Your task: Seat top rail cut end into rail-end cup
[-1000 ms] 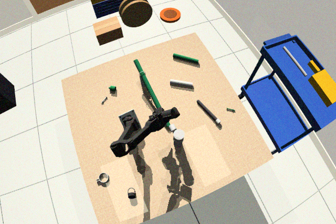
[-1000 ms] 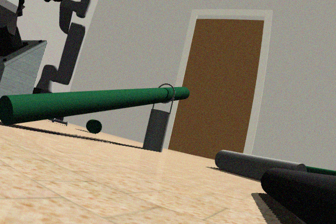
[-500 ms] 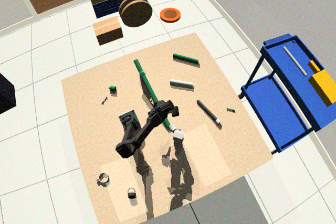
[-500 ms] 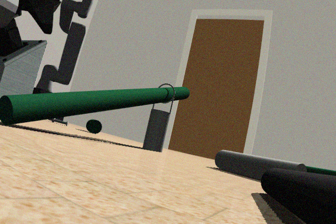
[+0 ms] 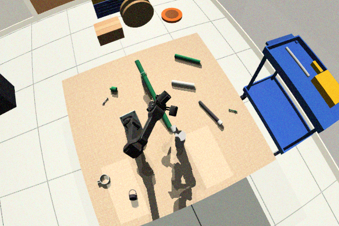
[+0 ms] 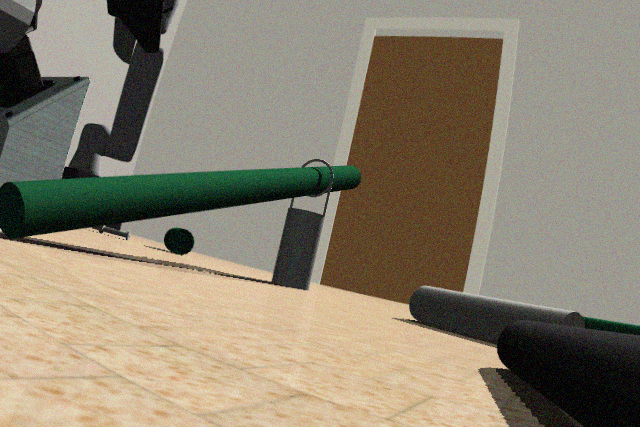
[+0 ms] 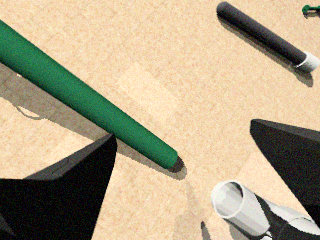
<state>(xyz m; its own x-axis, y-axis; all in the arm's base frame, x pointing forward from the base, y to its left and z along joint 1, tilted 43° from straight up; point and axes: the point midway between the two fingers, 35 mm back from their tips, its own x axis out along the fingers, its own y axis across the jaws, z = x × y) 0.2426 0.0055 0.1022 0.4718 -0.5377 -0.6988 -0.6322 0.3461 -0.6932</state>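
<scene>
The long green rail point(image 5: 148, 84) point(image 6: 170, 195) point(image 7: 75, 95) runs through the loop cap's ring point(image 6: 331, 179) above a short grey post point(image 6: 298, 249). The white rail-end cup point(image 5: 172, 128) point(image 7: 230, 200) is at the big post. In the wrist view its mouth faces the rail's cut end, with a gap between them. The post cap point(image 5: 180, 135) is pale and round; the brace band cannot be made out. My gripper point(image 5: 168, 104) point(image 7: 182, 132) is open and empty above the rail, back from the cup. Whether a finger touches the rail is not clear.
A green tube point(image 5: 187, 59), a pale grey tube point(image 5: 183, 84) and a dark tube point(image 5: 210, 113) point(image 7: 260, 32) lie to the right. A green cap point(image 5: 113, 89) point(image 6: 178, 240) is left of the rail. A ring clamp point(image 5: 104, 180) and a dark looped cap point(image 5: 133, 196) are near the front.
</scene>
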